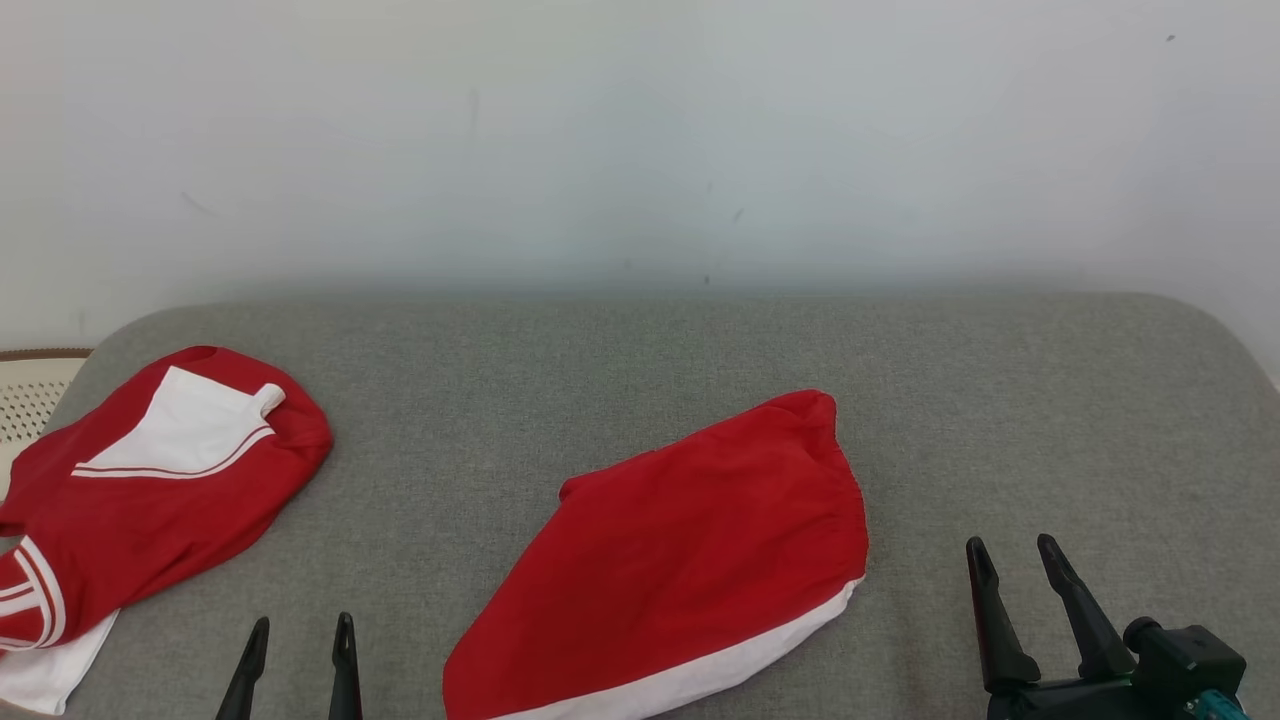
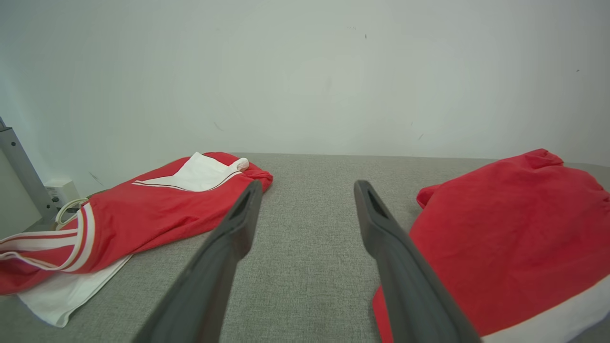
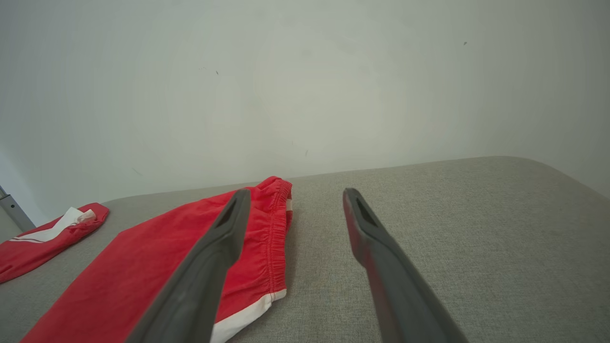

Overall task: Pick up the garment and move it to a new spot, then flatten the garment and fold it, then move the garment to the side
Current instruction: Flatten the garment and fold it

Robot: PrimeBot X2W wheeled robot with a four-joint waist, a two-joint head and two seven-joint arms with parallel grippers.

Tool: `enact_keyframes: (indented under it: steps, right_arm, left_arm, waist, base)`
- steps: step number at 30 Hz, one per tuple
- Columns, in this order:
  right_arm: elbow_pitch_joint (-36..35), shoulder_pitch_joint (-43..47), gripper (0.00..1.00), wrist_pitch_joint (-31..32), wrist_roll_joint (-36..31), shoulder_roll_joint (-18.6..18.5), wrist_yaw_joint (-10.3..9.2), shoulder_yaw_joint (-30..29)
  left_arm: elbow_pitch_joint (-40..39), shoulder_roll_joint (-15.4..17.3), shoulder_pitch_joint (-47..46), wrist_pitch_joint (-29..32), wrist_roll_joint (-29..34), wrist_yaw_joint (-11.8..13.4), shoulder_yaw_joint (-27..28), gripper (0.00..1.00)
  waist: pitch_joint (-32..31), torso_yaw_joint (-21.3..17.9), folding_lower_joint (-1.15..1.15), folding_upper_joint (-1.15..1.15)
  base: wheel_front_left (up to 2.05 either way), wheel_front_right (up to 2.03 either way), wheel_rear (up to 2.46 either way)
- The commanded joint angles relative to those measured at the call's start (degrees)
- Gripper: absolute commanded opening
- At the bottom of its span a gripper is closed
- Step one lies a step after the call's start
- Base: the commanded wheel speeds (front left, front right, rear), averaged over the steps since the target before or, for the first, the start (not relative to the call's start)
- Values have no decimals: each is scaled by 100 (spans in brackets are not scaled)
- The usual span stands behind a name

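I looked over a grey fabric-covered desk (image 1: 640,380). A red garment with a white band (image 1: 680,570) lay flat between my left end effector (image 1: 303,620) and right end effector (image 1: 1011,543). A crumpled red-and-white garment (image 1: 160,490) lay left of the left one.

Left gripper (image 1: 300,640) hovers left of the folded red shorts (image 1: 690,550), right gripper (image 1: 1012,550) to their right; both spread wide, empty.
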Motion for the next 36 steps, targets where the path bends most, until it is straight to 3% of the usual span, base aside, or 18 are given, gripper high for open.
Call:
enact_keyframes:
  steps: [1, 36]
  right_arm:
    - [2, 37, 100, -3, -5, -2, 0, 3]
    - [294, -46, 100, -3, 126, -31, 0, 83]
  left_arm:
    - [-26, 5, 101, -7, 42, -4, 17, 100]
    - [-108, -44, 129, -7, 44, -47, 50, 100]
  waist:
    - [-2, 1, 0, 0]
    - [-37, 44, 0, 0]
  base:
    - [0, 0, 0]
    - [0, 0, 0]
